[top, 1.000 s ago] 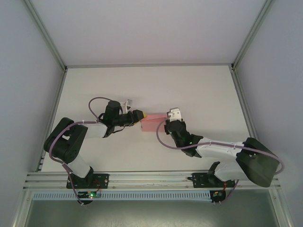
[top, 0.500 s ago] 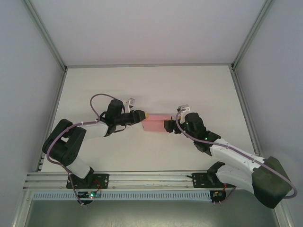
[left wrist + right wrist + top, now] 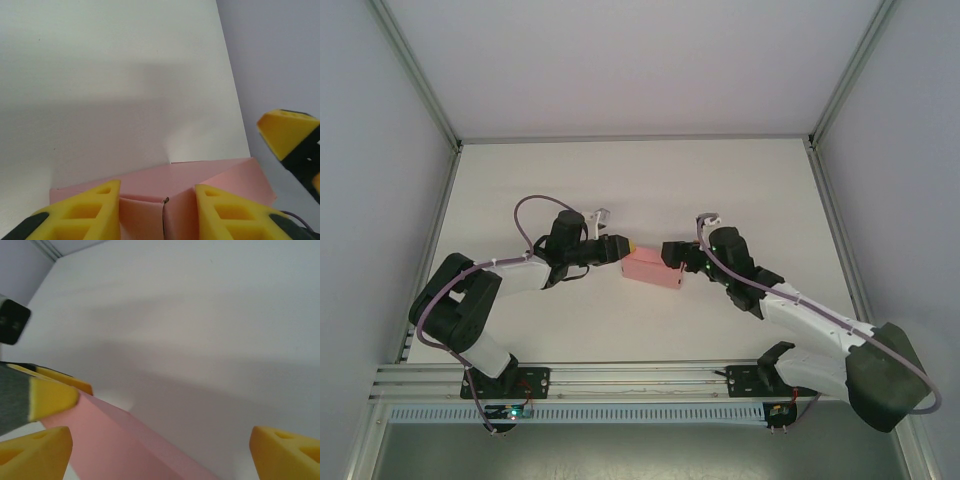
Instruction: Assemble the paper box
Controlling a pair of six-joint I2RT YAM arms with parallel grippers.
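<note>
White tabletop [image 3: 740, 190], small pink card box [image 3: 653, 270], my right gripper [image 3: 672, 257] spread wide, left gripper [image 3: 626, 245] straddling its end, can't tell if pinching.

paper box [image 3: 651, 268]: matt pink card | table [image 3: 620, 190]: smooth matt white

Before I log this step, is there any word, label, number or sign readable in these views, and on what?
No text can be read.
paper box: plain pink card, no print on the faces in view.
table: bare white, no markings.
small board at the left arm's base: too small to tell whether it carries lettering.
</note>
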